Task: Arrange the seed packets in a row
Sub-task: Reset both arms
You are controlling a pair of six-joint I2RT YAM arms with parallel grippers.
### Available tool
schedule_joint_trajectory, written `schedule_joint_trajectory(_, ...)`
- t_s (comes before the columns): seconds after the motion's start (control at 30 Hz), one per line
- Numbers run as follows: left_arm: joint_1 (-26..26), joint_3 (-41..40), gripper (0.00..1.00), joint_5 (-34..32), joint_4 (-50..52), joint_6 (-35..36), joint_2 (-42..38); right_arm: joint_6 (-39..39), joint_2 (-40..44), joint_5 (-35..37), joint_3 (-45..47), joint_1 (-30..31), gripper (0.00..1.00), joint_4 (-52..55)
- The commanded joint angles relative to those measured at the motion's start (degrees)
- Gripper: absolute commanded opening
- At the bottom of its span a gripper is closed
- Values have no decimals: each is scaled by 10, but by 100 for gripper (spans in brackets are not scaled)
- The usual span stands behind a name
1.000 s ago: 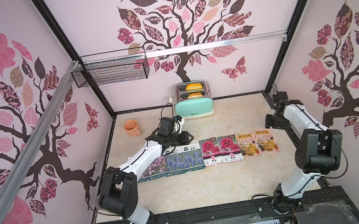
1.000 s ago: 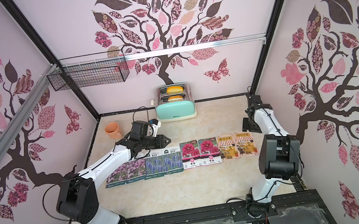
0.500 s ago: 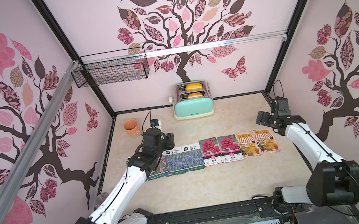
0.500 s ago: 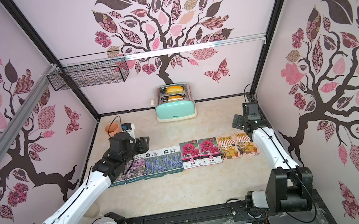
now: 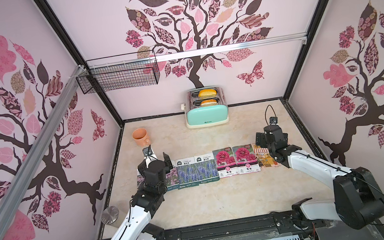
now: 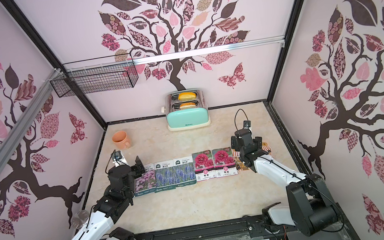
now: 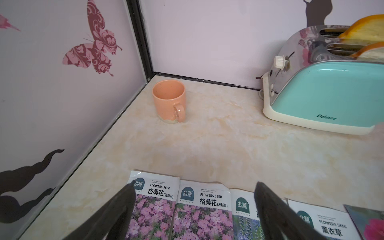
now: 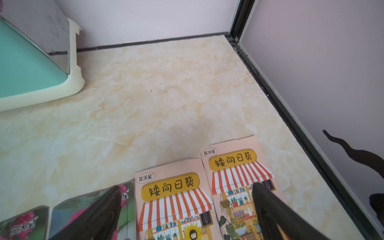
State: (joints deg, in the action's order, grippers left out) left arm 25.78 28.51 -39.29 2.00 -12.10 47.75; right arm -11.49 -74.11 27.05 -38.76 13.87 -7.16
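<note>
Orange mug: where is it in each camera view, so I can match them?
In a top view: orange mug by the far left wall corner.
In a top view: orange mug, same corner.
Left wrist: orange mug beyond the pink-flower packets.
Right wrist: not in it.
Shared landmark: mint toaster, in all four.

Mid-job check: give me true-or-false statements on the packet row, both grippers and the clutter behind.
The flat glossy seed packets lie side by side in a row. True.
The left gripper is shut on a packet. False: it is open and empty.
The peach ceramic mug lies tipped over. False: it stands upright.
The mint-green toaster holds two bread slices. True.
The right gripper is open above the orange shopfront packets. True.
</note>
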Motion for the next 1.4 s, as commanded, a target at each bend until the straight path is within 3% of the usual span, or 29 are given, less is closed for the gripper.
schedule_joint_trajectory(0.0, -2, -28, 96, -79, -154, 82, 43, 4, -2, -19, 5, 8, 100, -72)
schedule_joint_trajectory(0.1, -13, -58, 97, -94, -274, 128, 93, 39, 6, -3, 35, 29, 99, -138)
schedule_joint_trajectory(0.23, -79, -87, 97, 16, -334, 113, 124, 61, 1, -9, 54, 30, 99, -181)
schedule_joint_trajectory(0.37, -144, -132, 97, 76, -421, 97, 157, 58, -12, -41, 78, 30, 99, -215)
schedule_joint_trajectory(0.53, -167, -152, 96, 108, -496, 136, 216, 66, -21, -16, 90, 30, 99, -239)
schedule_joint_trajectory(0.6, -186, -160, 96, 155, -544, 121, 245, 74, -16, -5, 100, 29, 99, -254)
schedule_joint_trajectory(0.83, -196, -104, 92, 187, -597, 139, 395, 129, -33, 65, 116, 29, 99, -285)
schedule_joint_trajectory(0.93, -215, -114, 90, 205, -582, 114, 382, 140, -55, 58, 140, 21, 99, -343)
schedule_joint_trajectory(1.03, -227, -98, 96, 236, -612, 119, 432, 149, -90, 47, 157, 15, 99, -398)
schedule_joint_trajectory(1.13, -235, -83, 97, 264, -547, 114, 410, 176, -101, 33, 207, 11, 99, -532)
schedule_joint_trajectory(1.23, -236, -83, 97, 263, -562, 114, 422, 138, -91, -25, 232, -21, 99, -561)
schedule_joint_trajectory(1.37, -238, -80, 97, 266, -558, 112, 420, 144, -122, -39, 261, -28, 99, -654)
